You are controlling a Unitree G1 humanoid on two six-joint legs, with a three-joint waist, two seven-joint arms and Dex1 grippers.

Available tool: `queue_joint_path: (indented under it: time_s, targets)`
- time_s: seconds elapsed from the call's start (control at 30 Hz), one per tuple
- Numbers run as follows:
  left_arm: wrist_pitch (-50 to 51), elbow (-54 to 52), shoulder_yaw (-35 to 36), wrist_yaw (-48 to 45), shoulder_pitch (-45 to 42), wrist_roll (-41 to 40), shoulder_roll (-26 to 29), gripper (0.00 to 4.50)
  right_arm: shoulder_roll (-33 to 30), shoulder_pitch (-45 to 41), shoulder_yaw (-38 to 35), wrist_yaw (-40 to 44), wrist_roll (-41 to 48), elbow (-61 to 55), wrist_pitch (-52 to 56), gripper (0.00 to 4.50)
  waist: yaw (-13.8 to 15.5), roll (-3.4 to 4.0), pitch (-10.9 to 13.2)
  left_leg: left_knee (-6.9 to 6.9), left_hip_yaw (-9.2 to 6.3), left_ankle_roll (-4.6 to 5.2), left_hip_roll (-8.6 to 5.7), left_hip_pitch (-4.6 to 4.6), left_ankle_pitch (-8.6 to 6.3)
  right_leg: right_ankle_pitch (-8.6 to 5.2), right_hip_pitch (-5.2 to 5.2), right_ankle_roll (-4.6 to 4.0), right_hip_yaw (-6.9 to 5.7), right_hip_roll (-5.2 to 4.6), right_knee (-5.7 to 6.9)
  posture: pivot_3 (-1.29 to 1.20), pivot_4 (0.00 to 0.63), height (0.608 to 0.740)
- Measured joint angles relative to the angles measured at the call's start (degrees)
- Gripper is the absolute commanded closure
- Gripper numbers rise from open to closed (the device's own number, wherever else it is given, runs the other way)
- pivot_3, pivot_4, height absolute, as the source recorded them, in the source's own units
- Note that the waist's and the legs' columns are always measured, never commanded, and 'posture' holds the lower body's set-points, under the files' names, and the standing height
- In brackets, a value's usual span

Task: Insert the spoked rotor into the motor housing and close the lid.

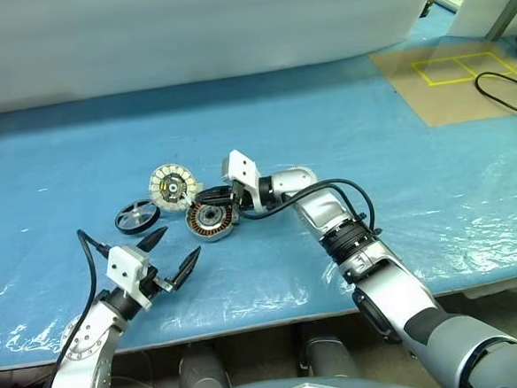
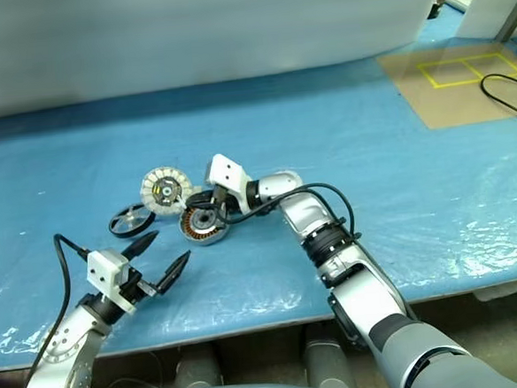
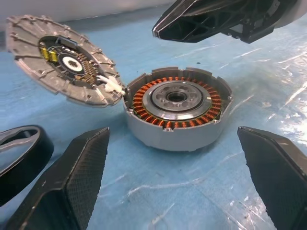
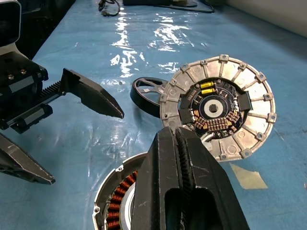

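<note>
The motor housing (image 1: 211,219), a silver cup with copper windings, sits on the blue table cover. The lid (image 1: 171,187) rests tilted at the housing's far-left rim, its circuit face up. The dark spoked rotor (image 1: 137,217) lies flat to the left of both. My right gripper (image 1: 207,198) is shut with nothing in it and hangs just over the housing's far edge; in the right wrist view its fingers (image 4: 184,182) are pressed together above the housing (image 4: 115,201). My left gripper (image 1: 182,239) is open in front of the housing (image 3: 177,108), a short way off.
A tan board with yellow tape squares (image 1: 450,78) lies at the far right, with a black cable (image 1: 504,88) across it. A white sheet (image 1: 185,30) stands along the back. The table's front edge (image 1: 249,314) runs close under my left arm.
</note>
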Motion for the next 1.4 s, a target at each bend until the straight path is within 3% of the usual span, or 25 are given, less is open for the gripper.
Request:
queue_joint_path:
  time_s: [0.3, 0.4, 0.73, 1.17, 1.27, 1.4]
  targets:
    - [2.1, -3.4, 1.6, 3.5, 4.9, -2.7, -2.3, 0.0, -0.1, -0.1, 0.1, 2.2, -0.8, 4.2, -3.6, 4.45, 0.0, -0.01, 0.0, 0.0, 0.01, 0.02, 0.02, 0.0, -0.01, 0.0, -0.01, 0.0, -0.01, 0.01, -0.01, 0.0, 0.15, 0.74]
    - [3.3, -4.1, 1.7, 4.1, 5.8, -4.1, -2.9, 0.0, -0.7, -0.1, 0.1, 2.4, -0.9, 4.6, -4.4, 3.62, 0.0, -0.01, 0.0, 0.0, 0.01, 0.03, 0.03, 0.0, -0.02, 0.0, -0.01, 0.0, -0.01, 0.02, 0.01, 0.0, 0.15, 0.74]
    - [7.6, -5.9, 3.0, 5.9, 6.0, -10.1, -4.5, 0.0, -2.3, 1.8, -0.1, 2.8, -0.9, 4.7, -5.6, 0.24, 0.0, -0.02, 0.0, 0.03, 0.02, 0.07, 0.03, 0.0, -0.03, 0.0, 0.0, 0.0, 0.0, 0.02, 0.0, 0.0, 0.15, 0.74]
    - [18.9, -13.7, 8.6, 12.7, 10.6, -25.5, -8.2, 0.0, -3.6, 2.8, -0.5, 3.9, -0.6, 4.4, -5.8, 0.24, -0.1, -0.12, 0.0, 0.06, 0.04, 0.22, 0.05, -0.03, -0.12, 0.0, 0.01, -0.01, 0.01, 0.05, 0.03, 0.0, 0.15, 0.74]
    - [21.9, -17.9, 10.2, 12.3, 13.4, -26.0, -2.3, 0.0, -3.2, 2.7, -0.5, 3.8, -0.8, 5.3, -6.6, 0.24, -0.1, -0.17, 0.0, 0.05, 0.03, 0.23, 0.11, -0.03, -0.12, 0.0, 0.01, -0.01, -0.01, 0.11, 0.03, 0.0, 0.15, 0.74]
    - [27.5, -21.9, 17.9, 10.7, 14.3, -29.7, 9.3, 0.0, -2.8, 2.6, -0.4, 3.9, -1.1, 6.1, -7.1, 0.24, -0.1, -0.2, 0.1, 0.08, 0.03, 0.23, 0.1, 0.03, -0.13, 0.0, 0.01, -0.01, -0.01, 0.1, 0.04, 0.0, 0.15, 0.74]
